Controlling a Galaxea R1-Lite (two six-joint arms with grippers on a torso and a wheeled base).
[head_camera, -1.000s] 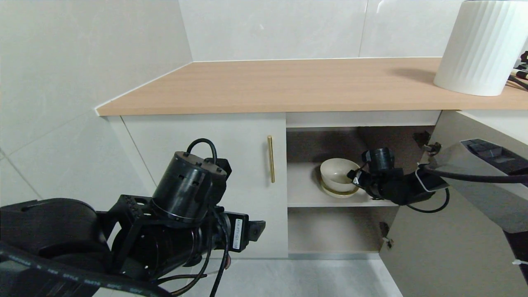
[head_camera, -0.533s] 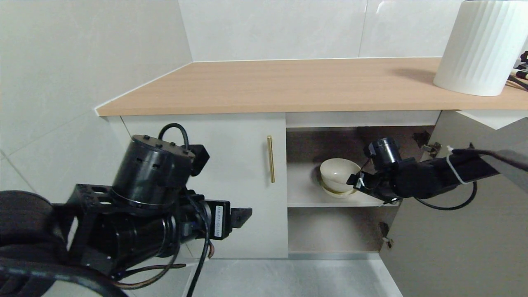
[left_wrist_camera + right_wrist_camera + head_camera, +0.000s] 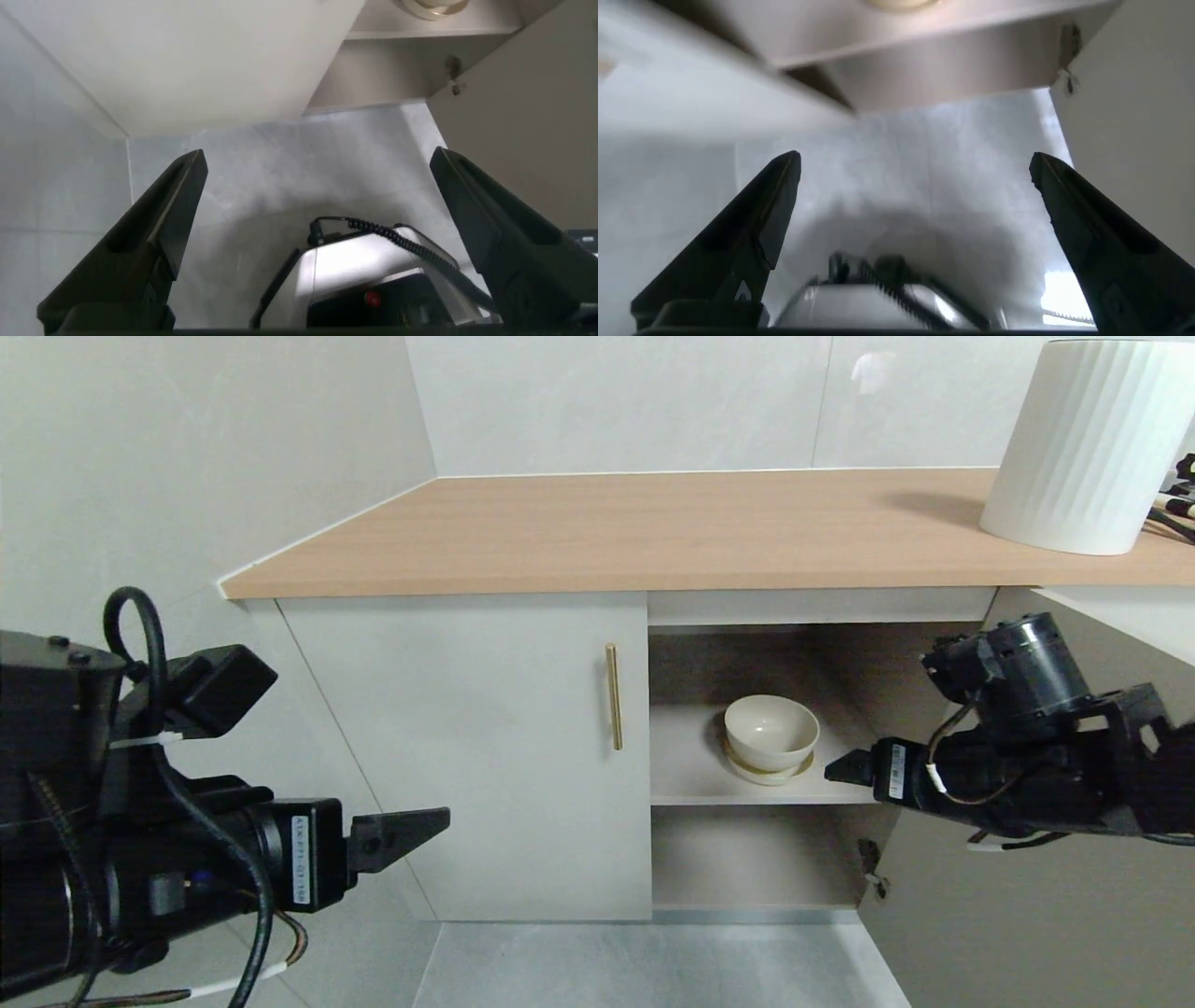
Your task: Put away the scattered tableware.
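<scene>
Bowl sitting upright, mouth facing up, on saucer on cabinet shelf; left gripper and right gripper both hanging with jaws spread wide, gripping nothing

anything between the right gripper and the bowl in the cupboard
Nothing visible. The right gripper, jaws open, hangs just outside the open cupboard, and the gap from it to the bowl on the shelf is clear. The closed door is off to the side.

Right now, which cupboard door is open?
The right door, swung out beside the shelf with the bowl. The left door, with the gold handle, is shut flat.
</scene>
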